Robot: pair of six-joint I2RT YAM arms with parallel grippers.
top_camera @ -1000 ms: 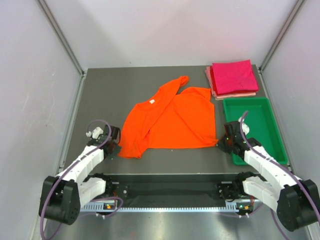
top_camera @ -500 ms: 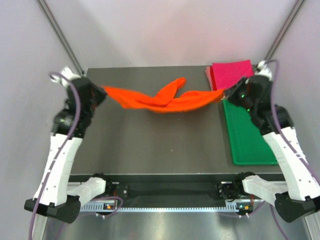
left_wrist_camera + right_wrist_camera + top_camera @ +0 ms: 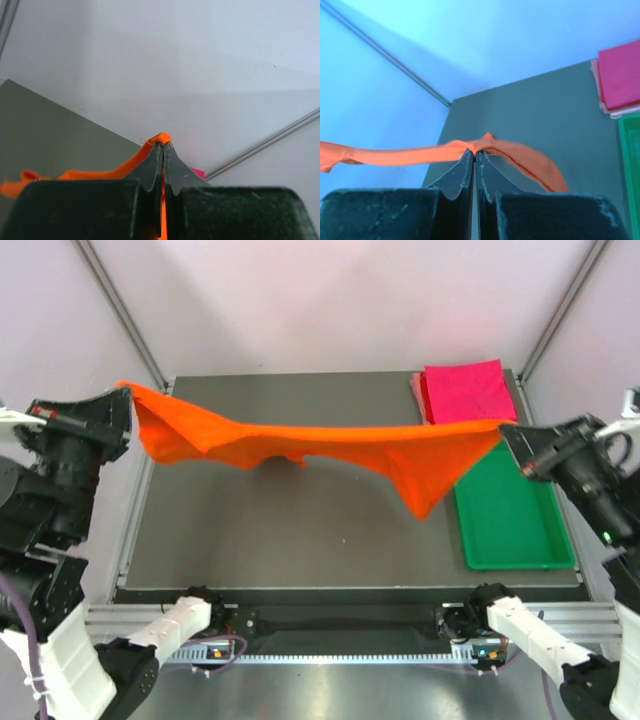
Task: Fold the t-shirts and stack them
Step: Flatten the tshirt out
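Note:
The orange t-shirt (image 3: pixel 330 448) hangs stretched in the air across the table, high between both arms. My left gripper (image 3: pixel 126 398) is shut on its left corner, and orange cloth (image 3: pixel 107 172) shows pinched at the tips of my left gripper (image 3: pixel 163 145). My right gripper (image 3: pixel 503 430) is shut on the opposite corner; the orange cloth (image 3: pixel 530 157) trails from the tips of my right gripper (image 3: pixel 474 151), and a loose flap droops below it. A magenta folded t-shirt (image 3: pixel 466 392) lies on a pale pink folded one (image 3: pixel 470 429) at the back right.
A green plastic tray (image 3: pixel 508 540) sits on the right side of the dark table (image 3: pixel 300 530), in front of the folded stack. Pale walls close in the left, right and back sides.
Both arms have risen and spread outward, lifting the orange shirt from lying flat on the table to hanging taut in the air.

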